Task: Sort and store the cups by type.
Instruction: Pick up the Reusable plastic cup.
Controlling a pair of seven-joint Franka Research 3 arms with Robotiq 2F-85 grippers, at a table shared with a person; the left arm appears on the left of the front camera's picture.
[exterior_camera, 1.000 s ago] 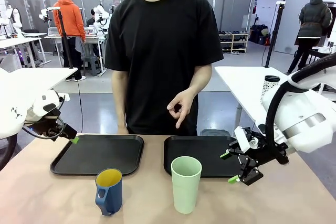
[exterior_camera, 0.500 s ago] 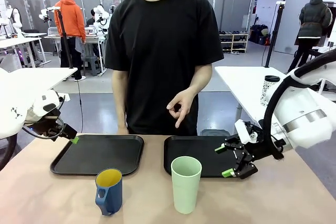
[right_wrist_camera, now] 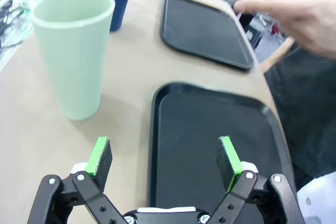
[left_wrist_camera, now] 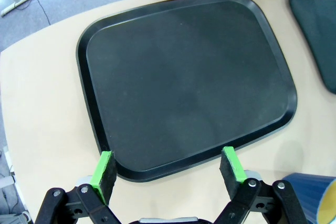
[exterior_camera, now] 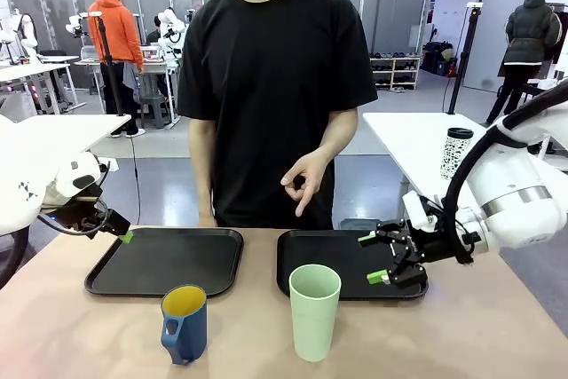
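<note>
The mint-green tumbler (exterior_camera: 314, 311) and the blue mug (exterior_camera: 185, 323) stand near the desk's (exterior_camera: 80, 335) robot-side edge, each just before a black tray. The right gripper (exterior_camera: 372, 257) gapes wide and empty over the right tray's (exterior_camera: 324, 250) right end. The left gripper (left_wrist_camera: 168, 163), likewise spread and empty, hovers at the left tray's (left_wrist_camera: 184, 77) edge.

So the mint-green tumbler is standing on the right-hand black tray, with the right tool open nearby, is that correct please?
Not quite: the mint-green tumbler stands on the table in front of the right-hand black tray, not on it; the front view shows this. The right tool is indeed open nearby.
</note>
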